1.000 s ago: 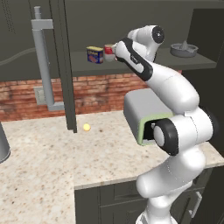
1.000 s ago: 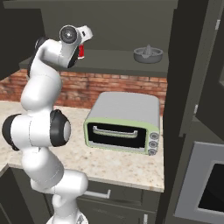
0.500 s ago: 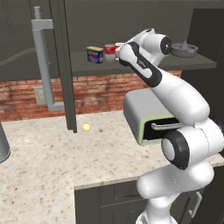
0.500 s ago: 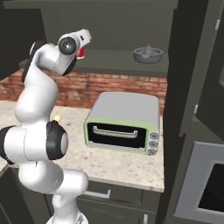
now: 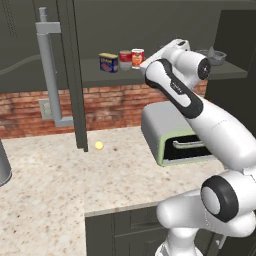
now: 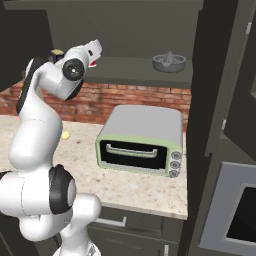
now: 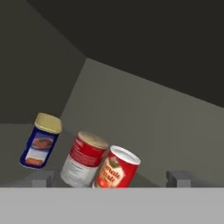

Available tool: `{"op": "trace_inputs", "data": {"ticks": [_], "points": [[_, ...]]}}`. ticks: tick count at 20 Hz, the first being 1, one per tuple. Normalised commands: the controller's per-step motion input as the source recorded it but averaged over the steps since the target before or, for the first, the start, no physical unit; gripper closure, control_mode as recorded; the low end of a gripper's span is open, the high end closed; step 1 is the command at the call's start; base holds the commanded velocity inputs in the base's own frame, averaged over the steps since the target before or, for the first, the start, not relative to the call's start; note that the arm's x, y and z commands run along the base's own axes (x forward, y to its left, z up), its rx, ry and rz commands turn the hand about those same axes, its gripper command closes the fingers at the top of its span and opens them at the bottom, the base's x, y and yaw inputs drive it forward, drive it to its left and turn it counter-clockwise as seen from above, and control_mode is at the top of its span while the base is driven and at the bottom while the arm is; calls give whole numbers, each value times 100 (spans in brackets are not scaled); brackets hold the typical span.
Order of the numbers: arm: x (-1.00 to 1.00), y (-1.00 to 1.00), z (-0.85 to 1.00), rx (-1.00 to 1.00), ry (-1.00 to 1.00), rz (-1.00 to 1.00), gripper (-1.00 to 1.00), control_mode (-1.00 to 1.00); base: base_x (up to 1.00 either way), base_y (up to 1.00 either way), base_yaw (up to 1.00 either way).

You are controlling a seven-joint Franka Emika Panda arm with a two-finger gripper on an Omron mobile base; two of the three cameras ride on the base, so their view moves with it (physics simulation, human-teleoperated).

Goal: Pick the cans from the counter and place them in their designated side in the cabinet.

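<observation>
On the dark cabinet shelf [image 5: 95,75], three items are set in a row: a blue-and-yellow tin [image 5: 108,62], a silver-grey can [image 5: 125,58] with a dark red band, and a bright red can [image 5: 137,57]. The red can is placed just beside the arm's white wrist; the gripper itself is hidden. A small yellow ball [image 5: 99,145] is seen on the speckled counter [image 5: 55,185], left of the grey-and-green box [image 5: 170,130]. A tall grey bar handle [image 5: 48,70] is mounted at the left.

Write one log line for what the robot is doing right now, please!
gripper: open, empty | red can, silver can: on cabinet shelf beside blue tin | arm: near shelf
</observation>
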Motion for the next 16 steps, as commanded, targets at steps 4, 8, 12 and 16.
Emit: {"op": "trace_inputs", "data": {"ticks": [4,8,12,16], "points": [[-68,-2,0,-1,-2,0,-100,-100,0,0,0],[-56,0,0,-1,14,0,-100,-100,0,0,0],[-55,-1,0,-3,19,0,-100,-100,0,0,0],[-59,-5,0,-3,17,0,-100,-100,0,0,0]]}}
